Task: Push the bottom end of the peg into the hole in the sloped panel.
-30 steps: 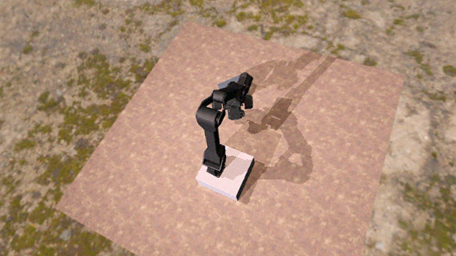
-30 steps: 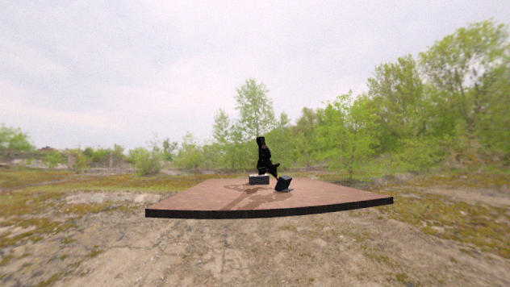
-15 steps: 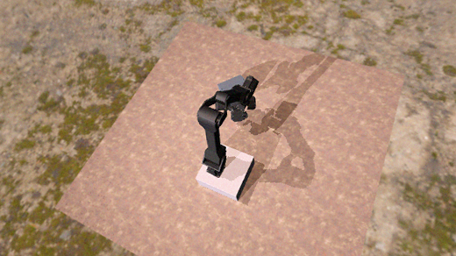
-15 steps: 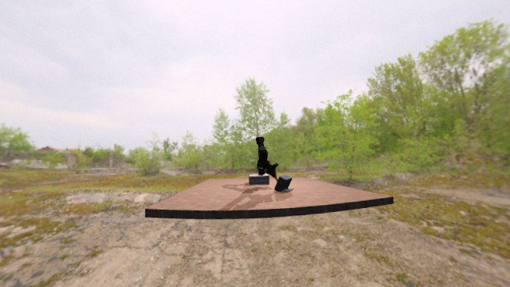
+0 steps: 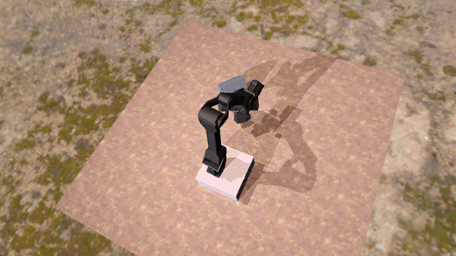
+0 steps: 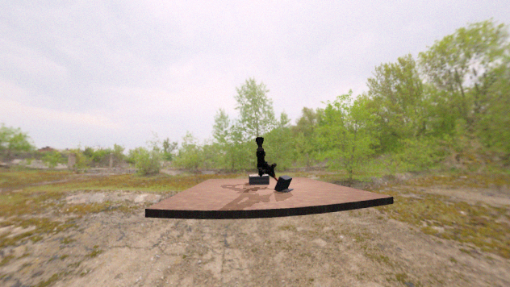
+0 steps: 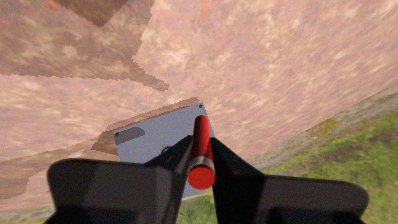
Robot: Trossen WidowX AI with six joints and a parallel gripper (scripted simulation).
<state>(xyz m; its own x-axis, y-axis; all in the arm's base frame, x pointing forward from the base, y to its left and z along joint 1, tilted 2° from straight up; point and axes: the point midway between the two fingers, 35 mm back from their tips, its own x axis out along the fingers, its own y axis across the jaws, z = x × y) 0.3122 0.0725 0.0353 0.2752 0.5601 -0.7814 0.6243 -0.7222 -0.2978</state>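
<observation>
My gripper (image 7: pixel 201 141) is shut on a red round peg (image 7: pixel 201 135), which has a pale band near its near end. In the exterior view the peg (image 6: pixel 276 178) shows as a thin red line slanting down towards the panel. The grey sloped panel (image 7: pixel 150 142) (image 5: pixel 231 83) (image 6: pixel 283 184) lies beyond the fingers. The peg's far end overlaps the panel's upper right part in the wrist view; whether they touch cannot be told. A dark curved outline (image 7: pixel 165 149) on the panel, maybe the hole's rim, is partly hidden by the left finger.
The white base block (image 5: pixel 225 179) (image 6: pixel 258 180) stands under the arm (image 5: pixel 214 140). The reddish table top (image 5: pixel 132 181) ends at a dark front edge (image 6: pixel 242 214) in the exterior view. Arm shadows cross the table. Small dark dots mark the panel's corners.
</observation>
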